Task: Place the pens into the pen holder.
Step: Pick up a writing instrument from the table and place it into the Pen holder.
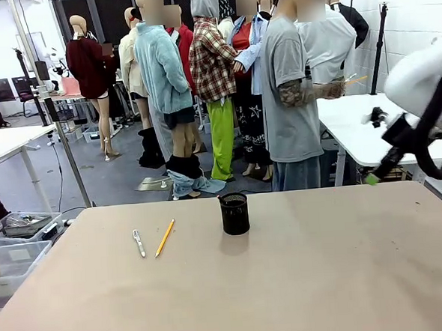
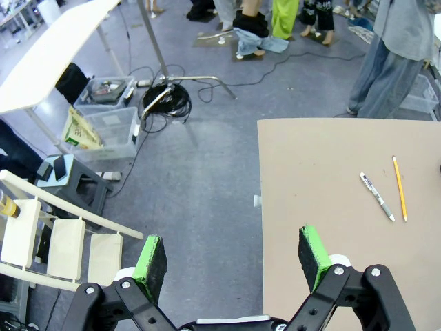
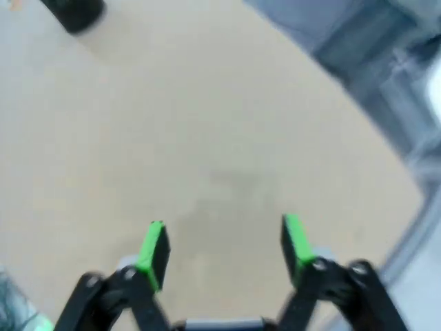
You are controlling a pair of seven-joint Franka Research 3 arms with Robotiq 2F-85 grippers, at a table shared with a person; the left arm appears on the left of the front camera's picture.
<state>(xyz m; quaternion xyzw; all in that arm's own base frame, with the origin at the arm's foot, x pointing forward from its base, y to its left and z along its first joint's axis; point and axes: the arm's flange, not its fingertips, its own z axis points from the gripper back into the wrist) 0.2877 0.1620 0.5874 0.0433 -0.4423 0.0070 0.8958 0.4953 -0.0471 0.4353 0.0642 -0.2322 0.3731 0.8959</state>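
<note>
While the small black cylindrical mesh pen holder (image 1: pixel 234 213) stands upright near the middle of the tan table (image 1: pixel 303 280) in the front view, two pens lie flat to its left, well apart from it: a long yellow-orange pencil (image 1: pixel 165 238) and, just beside it on the outer side, a shorter silver-white pen with a dark tip (image 1: pixel 139 243), the two not touching. The left wrist view looks down on that same pair, lying at an angle to each other. It also shows the left gripper (image 2: pixel 233 255), green pads spread wide and empty, over the table's edge and the grey floor (image 2: pixel 200 179). The blurred right wrist view has the right gripper (image 3: pixel 224 248) with its pads apart and empty above bare tabletop. A dark shape (image 3: pixel 72 12) at the top-left corner of that view is too smeared to name. From the front, the white right arm (image 1: pixel 426 85) is raised at the table's right side.
</note>
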